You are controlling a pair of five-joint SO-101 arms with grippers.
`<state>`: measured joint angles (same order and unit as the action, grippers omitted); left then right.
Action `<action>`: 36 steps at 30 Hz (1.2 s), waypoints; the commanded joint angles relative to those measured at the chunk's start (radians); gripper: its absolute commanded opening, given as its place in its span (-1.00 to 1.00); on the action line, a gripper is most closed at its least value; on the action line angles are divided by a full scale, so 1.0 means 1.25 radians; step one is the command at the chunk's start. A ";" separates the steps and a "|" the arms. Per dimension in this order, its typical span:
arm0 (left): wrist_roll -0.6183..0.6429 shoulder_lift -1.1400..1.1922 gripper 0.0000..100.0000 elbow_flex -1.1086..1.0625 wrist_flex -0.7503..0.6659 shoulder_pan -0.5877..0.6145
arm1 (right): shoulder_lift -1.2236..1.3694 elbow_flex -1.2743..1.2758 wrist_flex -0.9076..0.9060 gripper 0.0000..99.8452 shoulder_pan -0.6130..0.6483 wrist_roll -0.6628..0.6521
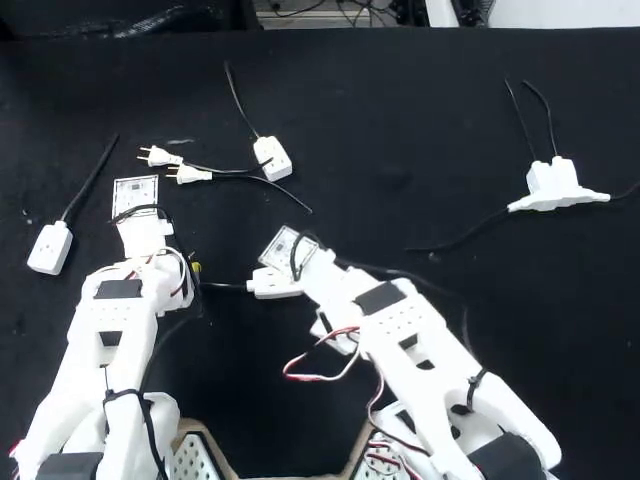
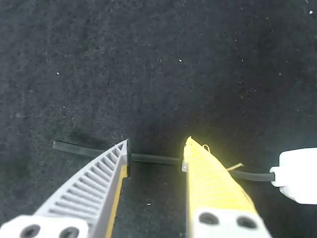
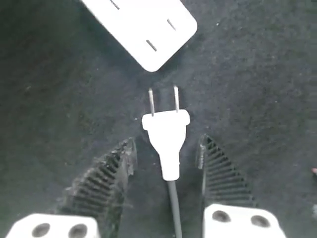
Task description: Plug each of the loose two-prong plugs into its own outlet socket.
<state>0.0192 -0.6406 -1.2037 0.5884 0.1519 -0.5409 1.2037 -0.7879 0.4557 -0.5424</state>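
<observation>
- Right gripper point(image 3: 166, 143): spread wide astride the plug point(image 3: 166, 134), holding nothing; may close off-centre and twist it off line with the outlet block point(image 3: 143, 29).
- Left gripper point(image 2: 157, 148): open over a black cable point(image 2: 74, 147) near the block, nothing clamped; could let the block slide under a push.
- Plug: white, flat on cloth point(image 3: 257, 89), just short of the block.
- Prongs point(image 3: 151, 102): two, straight, aimed at its corner, not a slot point(image 3: 151, 45).

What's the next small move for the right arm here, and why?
Probably close the right end effector on the plug. The plug's body lies between the open jaws with a gap on each side, and its prongs point at the corner of the outlet just ahead.
</observation>
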 commanded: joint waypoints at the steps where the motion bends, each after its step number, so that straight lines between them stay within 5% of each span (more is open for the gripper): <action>1: 0.009 -0.023 -0.62 0.014 -0.012 0.004 | -0.018 -0.001 0.017 -0.60 0.012 0.002; 18: 0.009 -0.023 -0.62 0.009 -0.012 0.004 | -0.015 0.015 0.097 -0.60 -0.027 -0.056; 36: 0.009 -0.023 -0.62 0.010 -0.012 0.004 | 0.084 -0.056 0.014 -0.60 -0.031 -0.060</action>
<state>0.0192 -0.6406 -1.2037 0.5884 0.1504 -0.4810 1.2114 -0.7572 0.4404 -0.6160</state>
